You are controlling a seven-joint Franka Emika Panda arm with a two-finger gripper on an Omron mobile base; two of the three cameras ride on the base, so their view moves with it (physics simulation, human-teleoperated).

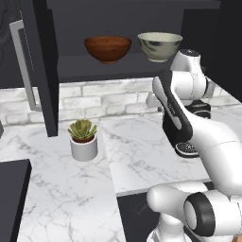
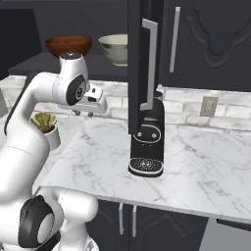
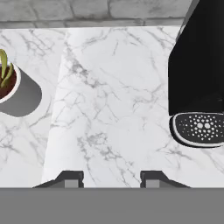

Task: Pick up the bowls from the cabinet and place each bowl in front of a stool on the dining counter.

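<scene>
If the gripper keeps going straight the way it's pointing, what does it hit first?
Probably the bare marble counter: the open gripper points down at it, between the plant pot and the coffee machine. Neither looks in line.

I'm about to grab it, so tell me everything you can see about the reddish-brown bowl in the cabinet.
The reddish-brown bowl is round, deep and glossy, with a wood-like grain. It stands upright and looks empty on the dark shelf of the cabinet, whose doors are open. The pale greenish-grey bowl stands close beside it without touching. Nothing grips it.
</scene>
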